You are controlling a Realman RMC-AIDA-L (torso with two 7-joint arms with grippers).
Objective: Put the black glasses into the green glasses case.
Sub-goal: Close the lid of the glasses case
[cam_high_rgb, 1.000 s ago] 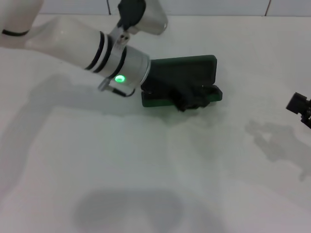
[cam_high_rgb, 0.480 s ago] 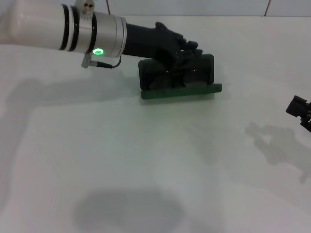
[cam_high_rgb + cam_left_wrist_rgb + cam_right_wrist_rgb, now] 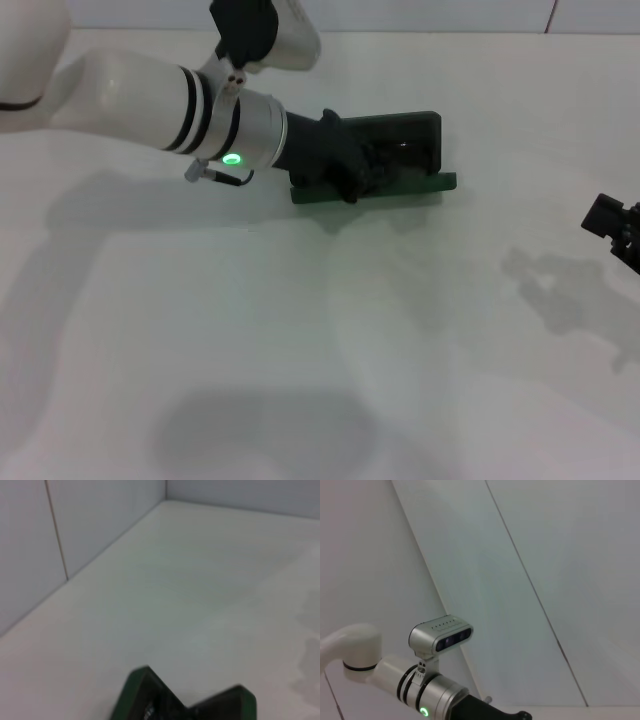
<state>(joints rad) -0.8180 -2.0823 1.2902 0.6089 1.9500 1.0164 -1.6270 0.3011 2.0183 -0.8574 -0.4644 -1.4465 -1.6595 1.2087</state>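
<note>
The left gripper (image 3: 365, 178) reaches in from the upper left of the frame and sits over the green glasses case (image 3: 410, 150), which lies open on the white table (image 3: 300, 350) in the upper middle; whether it is open or closed I cannot tell. The black glasses are hidden (something dark lies inside). The right gripper (image 3: 618, 228) waits at the right edge.

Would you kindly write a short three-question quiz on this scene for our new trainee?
1. True or false: the green glasses case lies open on the table.
2. Which tool is at the case: A) left tool B) right tool?
3. Fill in: the right tool sits at the table's ____ edge, apart from the case.

Key: 1 true; 2 A; 3 right.
</note>
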